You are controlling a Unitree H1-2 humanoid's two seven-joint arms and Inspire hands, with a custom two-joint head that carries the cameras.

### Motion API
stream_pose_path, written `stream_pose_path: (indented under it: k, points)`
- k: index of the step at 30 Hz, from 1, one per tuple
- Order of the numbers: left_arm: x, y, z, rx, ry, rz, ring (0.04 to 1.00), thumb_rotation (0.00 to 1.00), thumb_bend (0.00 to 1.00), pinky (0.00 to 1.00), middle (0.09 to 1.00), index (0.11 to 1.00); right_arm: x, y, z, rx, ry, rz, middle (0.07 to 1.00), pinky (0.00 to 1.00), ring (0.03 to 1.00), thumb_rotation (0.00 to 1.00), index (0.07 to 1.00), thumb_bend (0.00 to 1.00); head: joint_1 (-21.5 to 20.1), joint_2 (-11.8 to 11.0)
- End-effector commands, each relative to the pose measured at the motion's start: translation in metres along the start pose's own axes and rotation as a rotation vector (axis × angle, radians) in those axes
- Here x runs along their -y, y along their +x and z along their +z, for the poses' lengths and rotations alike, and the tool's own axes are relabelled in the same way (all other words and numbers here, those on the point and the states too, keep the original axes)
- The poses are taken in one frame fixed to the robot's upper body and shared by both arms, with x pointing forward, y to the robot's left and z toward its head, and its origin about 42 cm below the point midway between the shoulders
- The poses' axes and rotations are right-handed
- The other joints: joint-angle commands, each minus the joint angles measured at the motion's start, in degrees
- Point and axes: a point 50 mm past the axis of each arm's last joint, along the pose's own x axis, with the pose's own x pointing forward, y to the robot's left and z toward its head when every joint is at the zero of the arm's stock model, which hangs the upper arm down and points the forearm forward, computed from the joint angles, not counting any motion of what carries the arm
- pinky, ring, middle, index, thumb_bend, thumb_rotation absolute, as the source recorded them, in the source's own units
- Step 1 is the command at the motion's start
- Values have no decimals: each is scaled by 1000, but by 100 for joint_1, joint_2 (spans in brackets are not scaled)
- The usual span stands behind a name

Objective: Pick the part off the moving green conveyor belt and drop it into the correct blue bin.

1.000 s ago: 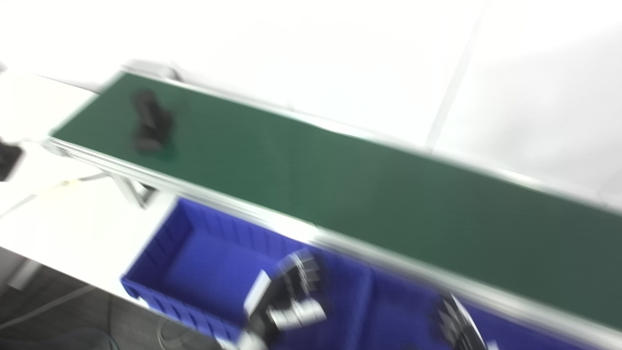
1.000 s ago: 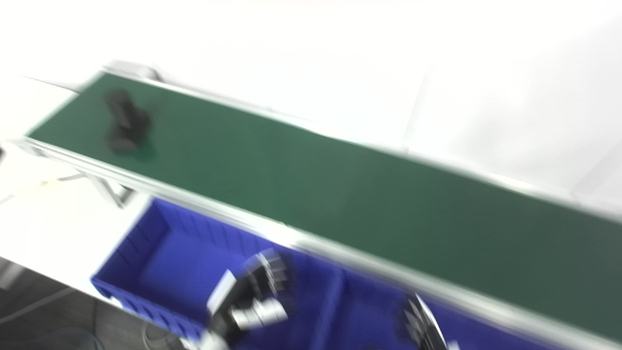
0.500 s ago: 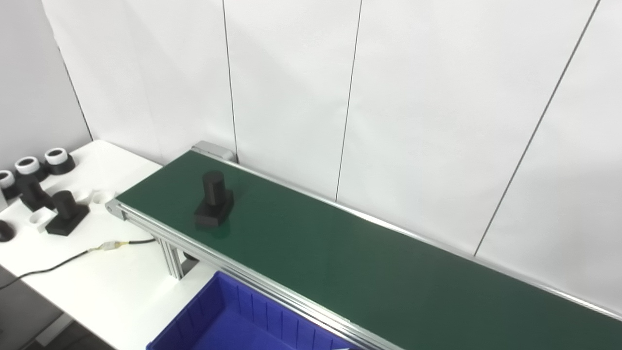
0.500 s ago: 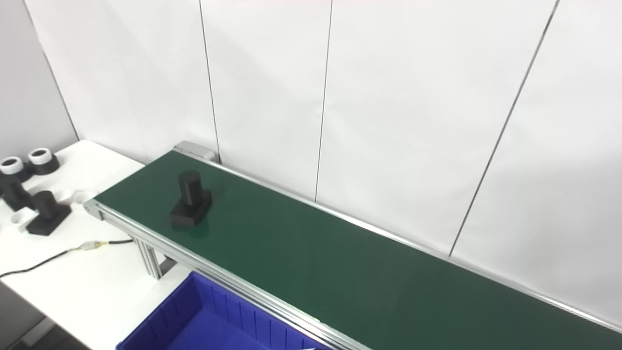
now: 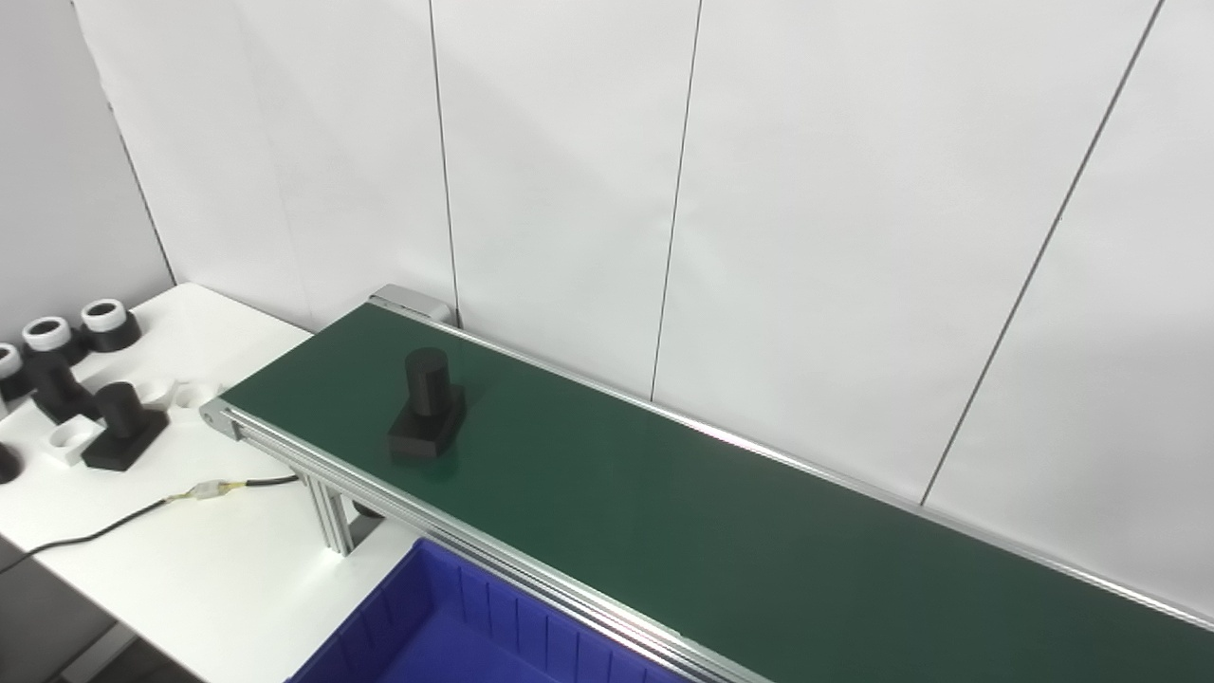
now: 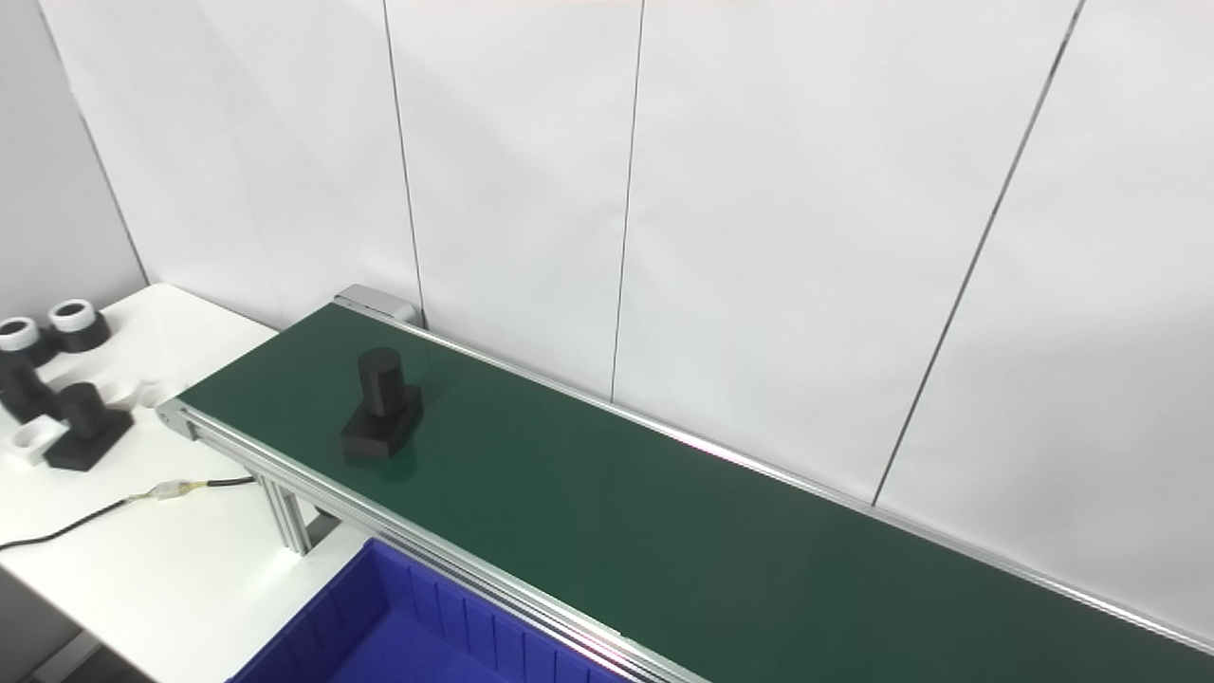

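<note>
A black part [image 5: 427, 406], a cylinder standing on a square base, rides upright on the green conveyor belt [image 5: 721, 531] near its left end. The same part [image 6: 382, 406] shows in the right eye view. A blue bin [image 5: 455, 636] sits below the belt's near rail at the bottom edge, only its upper left corner showing. Neither hand is in view.
A white table [image 5: 190, 560] at the left carries several black parts, some with white rings [image 5: 104, 318], one block-and-cylinder part [image 5: 121, 438], and a black cable [image 5: 95, 531]. The belt's silver frame leg [image 5: 332, 507] stands on it. White wall panels rise behind the belt.
The camera tilted up from a blurred view with both hands over the bins; the hands have dropped out of the picture. The black part has ridden a little rightward along the belt.
</note>
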Motion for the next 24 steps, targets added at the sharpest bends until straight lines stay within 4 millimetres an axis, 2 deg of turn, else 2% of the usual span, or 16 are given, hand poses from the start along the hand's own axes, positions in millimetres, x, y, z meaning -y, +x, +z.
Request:
stream_pose_path:
  k: [1, 20, 24]
  points:
    - [3, 5, 12, 69, 10, -25, 608, 0, 808, 577, 668, 730, -1, 6, 14, 86, 12, -2, 802, 595, 708, 0, 850, 548, -26, 33]
    - [2, 2, 10, 66, 12, -13, 610, 0, 785, 575, 669, 723, -2, 4, 14, 85, 7, -3, 793, 588, 699, 0, 837, 543, -260, 56]
    - [1, 1, 11, 70, 7, -14, 612, 0, 741, 578, 671, 724, -3, 5, 14, 87, 5, -2, 791, 592, 705, 0, 833, 547, -330, 65]
